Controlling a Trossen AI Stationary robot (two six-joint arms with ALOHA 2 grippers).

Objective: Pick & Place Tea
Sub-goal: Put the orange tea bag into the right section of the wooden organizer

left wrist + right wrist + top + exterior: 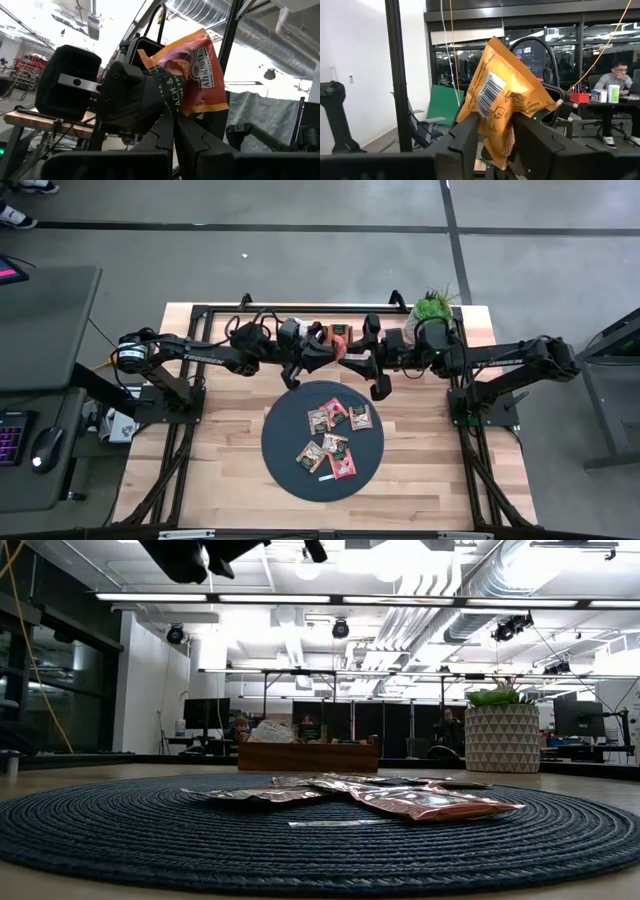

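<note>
Both arms meet high over the table's far middle. One orange-red tea sachet (343,346) hangs in the air between my left gripper (322,352) and my right gripper (366,358), and only the left is shut on it. Its printed front (197,75) faces the left wrist view. Its back with the barcode (502,100) faces the right wrist view. Several more sachets (334,432) lie flat on the dark round mat (285,442), and they show as a low heap (400,798) in the low view. A thin white strip (326,478) lies near the mat's near rim. My left gripper pinches the sachet's lower edge by the dark label (172,102) between its two fingers (195,142). The sachet stands up above them, lifted clear of the table. My right gripper's fingers are opening around the sachet's lower part (497,137). The crumpled sachet stands tilted above them. In the left wrist view the right gripper's body (130,95) covers one side of the sachet.
A low wooden box (335,332) holding more sachets stands at the far edge under the grippers, and also shows as the box (308,756) in the low view. A potted plant (432,310) stands at the far right. Bare wood (420,470) lies on either side of the mat.
</note>
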